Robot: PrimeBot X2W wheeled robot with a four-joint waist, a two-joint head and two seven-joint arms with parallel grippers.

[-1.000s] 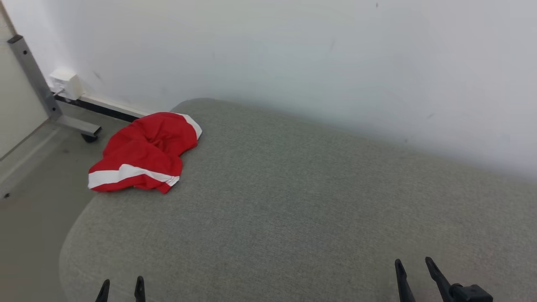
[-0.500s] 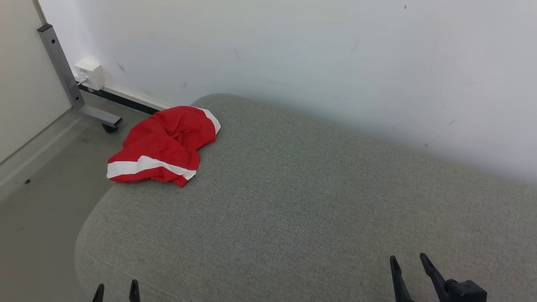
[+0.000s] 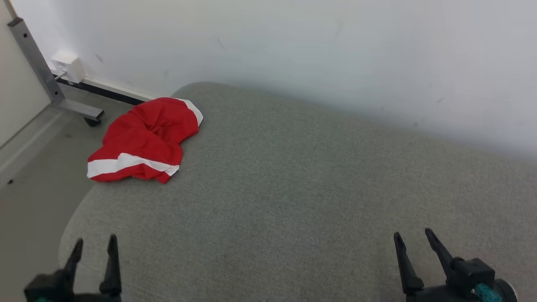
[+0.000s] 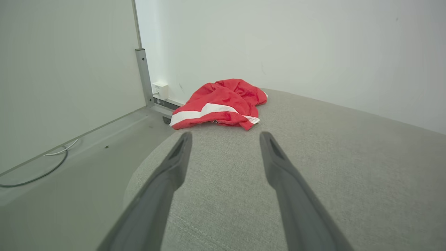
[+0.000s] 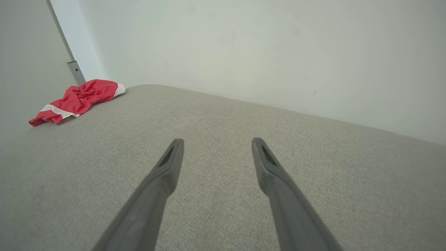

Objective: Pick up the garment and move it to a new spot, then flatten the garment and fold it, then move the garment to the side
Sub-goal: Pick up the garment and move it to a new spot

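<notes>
A crumpled red garment [image 3: 144, 140] with white bands lies bunched at the far left corner of the grey fabric surface [image 3: 293, 201], partly over its edge. From the left wrist the garment [image 4: 219, 104] is straight ahead, past the fingertips. From the right wrist the garment [image 5: 76, 99] is far off to the left. My left gripper [image 3: 95, 244] is open at the lower left, well short of the garment, with nothing between its fingers. At the lower right my right gripper [image 3: 413, 237] is open and empty above the fabric.
A white wall [image 3: 293, 50] runs behind the surface. On the left is grey floor [image 3: 29, 180], a metal post with a wheeled foot [image 3: 63, 100], a white wall box [image 3: 67, 67] and a cable on the floor [image 4: 41, 167].
The head camera has shifted, so the whole picture has moved. Both grippers now reach further up into the head view, the left one most. The garment lies as before.
</notes>
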